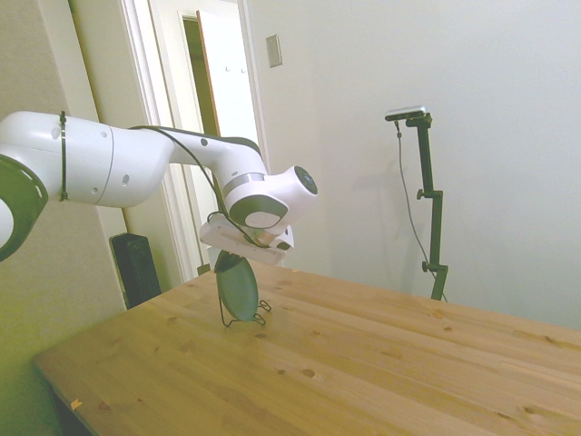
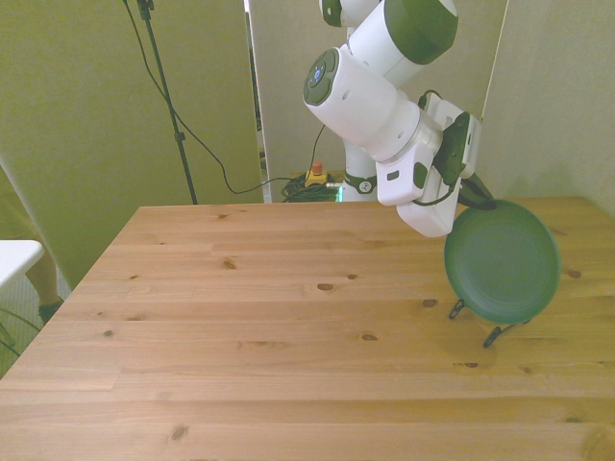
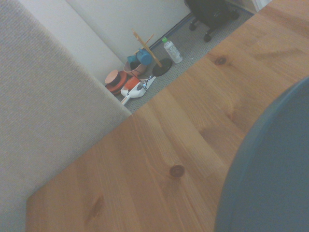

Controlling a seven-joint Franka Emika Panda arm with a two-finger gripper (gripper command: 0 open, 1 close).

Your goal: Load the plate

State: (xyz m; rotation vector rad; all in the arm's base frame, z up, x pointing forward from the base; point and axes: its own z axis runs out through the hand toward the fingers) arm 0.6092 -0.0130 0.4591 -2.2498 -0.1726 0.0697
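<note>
Teal plate (image 2: 502,261), on edge in a black wire rack (image 2: 500,331) at the table's (image 2: 288,355) front-view right; gripper (image 2: 478,197) at its top rim, grip indiscernible.

The plate (image 2: 502,261) stands upright in the wire rack (image 2: 500,332) at the front view's right.
</note>
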